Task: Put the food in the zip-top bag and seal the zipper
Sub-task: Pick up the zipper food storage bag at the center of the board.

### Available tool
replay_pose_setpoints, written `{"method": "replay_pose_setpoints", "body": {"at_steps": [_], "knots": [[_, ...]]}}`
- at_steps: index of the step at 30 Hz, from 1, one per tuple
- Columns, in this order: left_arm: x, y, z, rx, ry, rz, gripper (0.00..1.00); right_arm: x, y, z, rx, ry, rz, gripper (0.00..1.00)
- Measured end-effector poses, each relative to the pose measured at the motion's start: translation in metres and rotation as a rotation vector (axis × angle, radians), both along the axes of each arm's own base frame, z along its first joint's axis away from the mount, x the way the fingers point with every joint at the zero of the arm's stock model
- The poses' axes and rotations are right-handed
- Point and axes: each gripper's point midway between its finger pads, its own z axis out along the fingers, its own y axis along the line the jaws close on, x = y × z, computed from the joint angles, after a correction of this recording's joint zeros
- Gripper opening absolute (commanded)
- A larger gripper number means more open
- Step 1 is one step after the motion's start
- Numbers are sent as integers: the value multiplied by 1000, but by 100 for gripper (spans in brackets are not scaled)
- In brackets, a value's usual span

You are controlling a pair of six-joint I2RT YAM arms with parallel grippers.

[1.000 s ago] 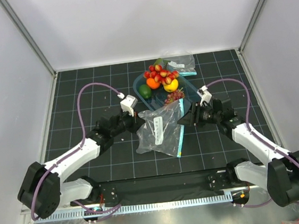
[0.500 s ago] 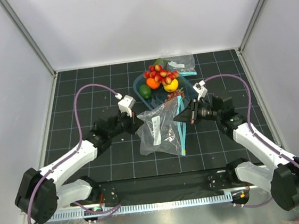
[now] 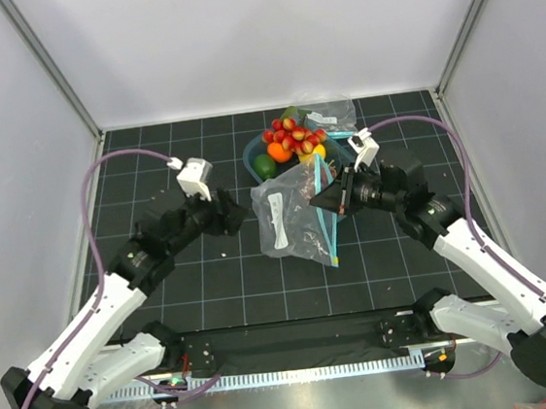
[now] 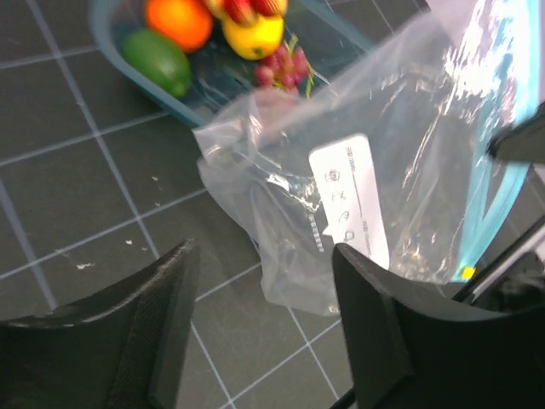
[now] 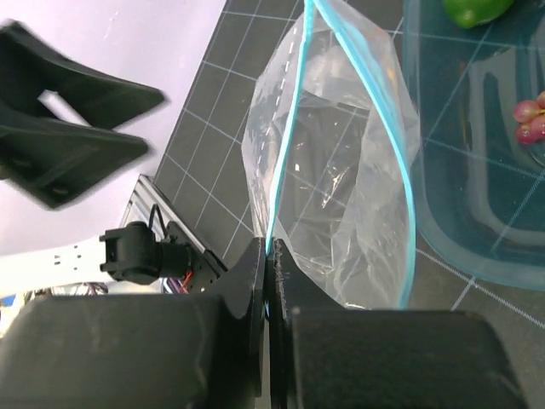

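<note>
Zip-top bag (image 3: 295, 229) has shifted farther; right tool (image 3: 331, 202) clamps its zipper (image 3: 330, 236); left tool (image 3: 238, 215) fingers apart, left of it.

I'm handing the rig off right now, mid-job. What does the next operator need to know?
Right gripper: shut on the zipper, keeping the mouth of the zip-top bag gaping open.
Left gripper: open and empty, beside the bag.
Food: all in the teal tub; the bag looks empty.
Done: bag gripped and opened.
Left: load the fruit, then seal the zipper.
</note>
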Motion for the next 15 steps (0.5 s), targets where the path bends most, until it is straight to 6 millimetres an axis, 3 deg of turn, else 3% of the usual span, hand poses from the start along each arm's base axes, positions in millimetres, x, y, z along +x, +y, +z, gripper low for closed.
{"method": "replay_pose_setpoints", "body": {"at_steps": [3,6,11,15], "knots": [[0,12,29,-19,7,74,72,-2,2,1,-7,8,-26,1],[-4,18,41,-38,56,124,73,-3,6,-1,-10,33,-59,1],[-19,9,25,-63,191,105,72,-4,19,-5,-6,77,-123,1],[-43,-15,14,-33,238,22,72,2,36,-7,-17,101,-174,1]]}}
